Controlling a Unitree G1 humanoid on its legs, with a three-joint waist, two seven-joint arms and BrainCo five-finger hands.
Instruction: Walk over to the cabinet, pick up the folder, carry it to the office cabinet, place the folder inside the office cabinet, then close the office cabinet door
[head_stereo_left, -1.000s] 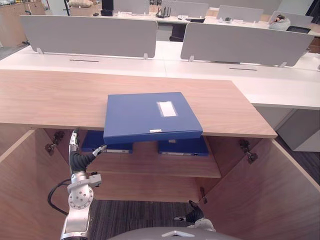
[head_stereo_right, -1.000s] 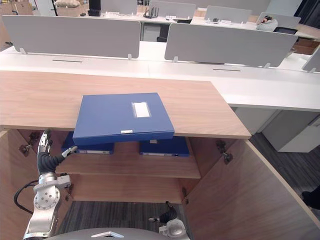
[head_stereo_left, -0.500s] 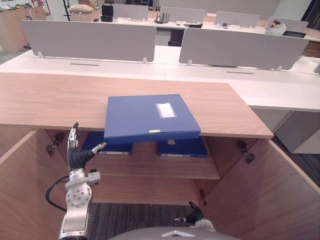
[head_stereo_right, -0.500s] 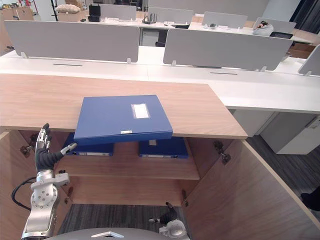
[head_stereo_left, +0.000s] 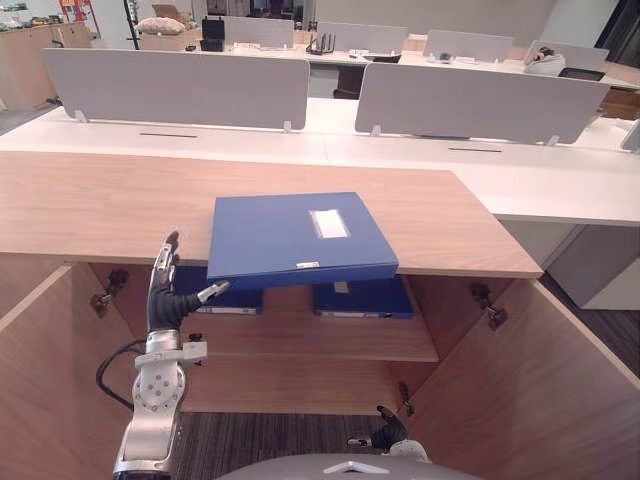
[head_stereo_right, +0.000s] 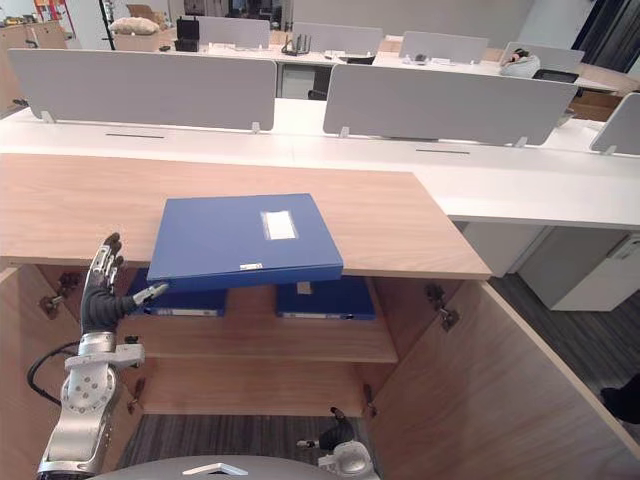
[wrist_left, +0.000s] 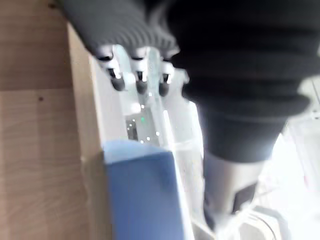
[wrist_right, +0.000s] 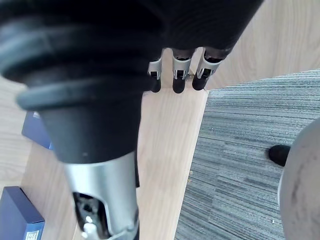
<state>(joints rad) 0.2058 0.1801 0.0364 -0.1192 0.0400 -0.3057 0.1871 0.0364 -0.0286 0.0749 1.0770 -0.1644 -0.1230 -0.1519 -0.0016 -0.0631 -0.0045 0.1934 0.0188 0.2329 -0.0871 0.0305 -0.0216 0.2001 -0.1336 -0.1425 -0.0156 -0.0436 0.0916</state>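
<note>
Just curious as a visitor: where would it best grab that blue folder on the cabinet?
Probably its front edge, from the front: the blue folder lies flat, that edge jutting past the cabinet top, so the open left hand can pinch it there.

You face an open-plan office where a long white desk (head_stereo_left: 560, 190) runs across the view. Two pale grey divider screens (head_stereo_left: 175, 88) stand upright on it, side by side. Beyond them you find a further row of desks (head_stereo_left: 400, 58) with more grey screens (head_stereo_left: 355, 36). A dark office chair (head_stereo_left: 350, 80) shows in the gap, and a light wood unit (head_stereo_left: 25, 55) stands at the far left. The floor is dark grey ribbed carpet (wrist_right: 250, 165), and the whole room is evenly and brightly lit.
</note>
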